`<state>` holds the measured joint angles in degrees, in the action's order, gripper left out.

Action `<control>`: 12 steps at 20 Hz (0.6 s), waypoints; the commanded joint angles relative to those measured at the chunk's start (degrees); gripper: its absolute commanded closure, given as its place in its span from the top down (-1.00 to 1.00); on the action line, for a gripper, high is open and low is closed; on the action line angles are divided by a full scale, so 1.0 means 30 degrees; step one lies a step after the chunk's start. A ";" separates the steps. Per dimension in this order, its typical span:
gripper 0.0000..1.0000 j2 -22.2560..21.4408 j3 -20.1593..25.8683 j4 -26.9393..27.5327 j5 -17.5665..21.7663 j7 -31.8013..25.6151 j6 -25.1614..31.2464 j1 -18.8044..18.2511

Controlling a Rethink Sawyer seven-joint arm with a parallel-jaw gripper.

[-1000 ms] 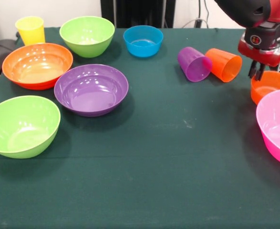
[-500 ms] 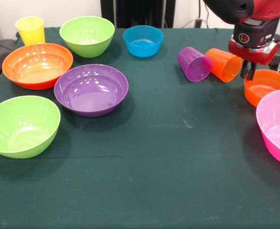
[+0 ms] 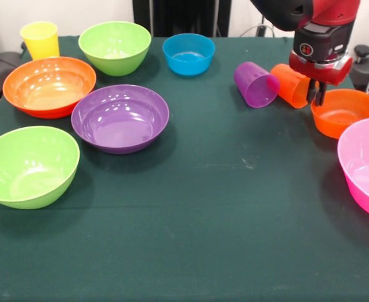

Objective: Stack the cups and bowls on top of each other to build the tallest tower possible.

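My gripper (image 3: 316, 98) is at the right back of the table, shut on the near-left rim of the small orange bowl (image 3: 349, 117). I cannot tell whether the bowl is lifted or resting on the cloth. Just left of it the orange cup (image 3: 290, 84) and the ribbed purple cup (image 3: 256, 83) lie on their sides, touching. The yellow cup (image 3: 40, 39) stands upright at the far left. The large pink bowl (image 3: 368, 171) sits at the right edge, partly cut off.
On the left half stand the large orange bowl (image 3: 49, 86), the purple bowl (image 3: 120, 118) and two lime green bowls (image 3: 114, 47) (image 3: 28, 165). The small blue bowl (image 3: 188, 53) is at the back middle. The green tablecloth (image 3: 234, 220) is bare in front.
My gripper has moved left with the small orange bowl, away from the pink bowl and closer to the orange cup. Nothing else has moved.
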<state>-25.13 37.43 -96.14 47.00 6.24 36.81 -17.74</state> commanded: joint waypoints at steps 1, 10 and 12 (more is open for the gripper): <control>-1.00 0.0341 -0.2194 -0.1404 0.2332 0.1984 -0.0569 -0.0154; -1.00 0.0477 -0.2767 -0.1553 0.2050 0.2176 -0.1006 0.0091; -1.00 0.0430 -0.2818 -0.1679 0.1976 0.2163 -0.1085 0.0144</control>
<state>-26.10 35.11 -97.79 46.98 6.22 32.82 -17.54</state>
